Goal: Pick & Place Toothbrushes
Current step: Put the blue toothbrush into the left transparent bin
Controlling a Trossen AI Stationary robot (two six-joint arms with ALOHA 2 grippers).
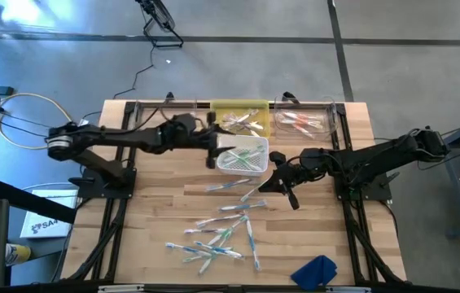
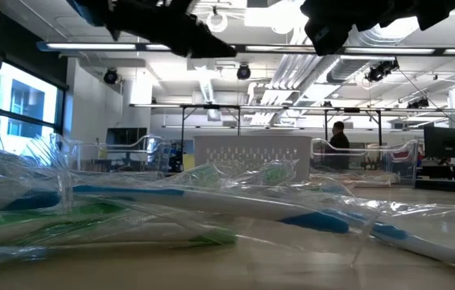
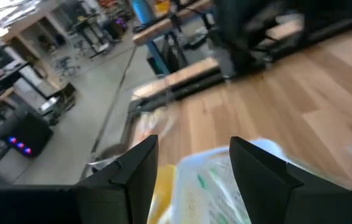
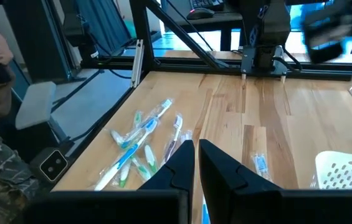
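left claw (image 1: 213, 151) half open and empty, just beside white basket (image 1: 243, 157), right claw (image 1: 269, 184) closed and empty, near basket's other side, toothbrushes (image 1: 223, 226) scattered on table (image 1: 156, 203) below basket, some inside basket

Wrapped toothbrushes (image 1: 221, 232), white with green and blue accents, lie scattered flat across the lower middle of the high view, several crossing in a loose pile. Two more (image 1: 228, 186) lie singly just above them. Others fill three bins at upper centre: white (image 1: 242, 159), yellow (image 1: 242, 122), clear (image 1: 303, 122).
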